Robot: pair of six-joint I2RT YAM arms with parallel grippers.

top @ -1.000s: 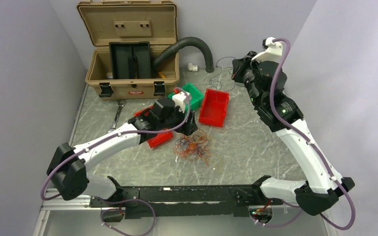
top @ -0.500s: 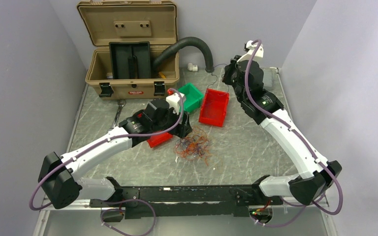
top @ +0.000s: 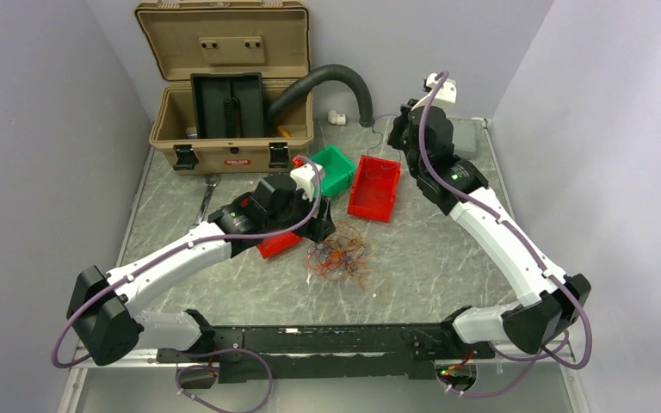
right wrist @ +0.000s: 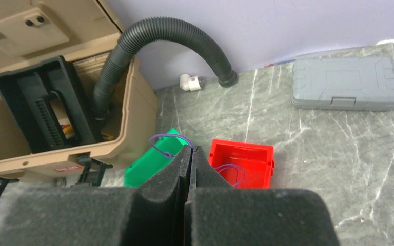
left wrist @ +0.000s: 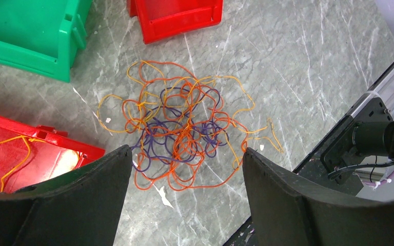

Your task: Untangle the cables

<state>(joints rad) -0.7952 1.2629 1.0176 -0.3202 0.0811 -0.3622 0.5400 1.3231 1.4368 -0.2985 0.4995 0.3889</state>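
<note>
The cables (top: 337,256) lie as a loose tangle of orange, red, yellow and dark purple strands on the marble table; the tangle also shows in the left wrist view (left wrist: 184,128). My left gripper (top: 324,225) hovers over the tangle's left edge, jaws wide open and empty, and shows in the left wrist view (left wrist: 184,154). My right gripper (top: 396,131) is raised at the far side above the bins. In the right wrist view it (right wrist: 192,148) is shut on a single purple strand (right wrist: 163,140) that loops out on both sides of the fingers.
A red bin (top: 375,186) and a green bin (top: 334,168) sit behind the tangle. Another red bin (left wrist: 10,154) under my left arm holds an orange strand. An open tan toolbox (top: 228,95), black hose (top: 336,77), wrench (top: 205,200) and grey case (right wrist: 346,82) lie around.
My right arm has moved down and slightly left with its gripper shut. My left arm shifted slightly left over the tangle. The tangle has not moved.
</note>
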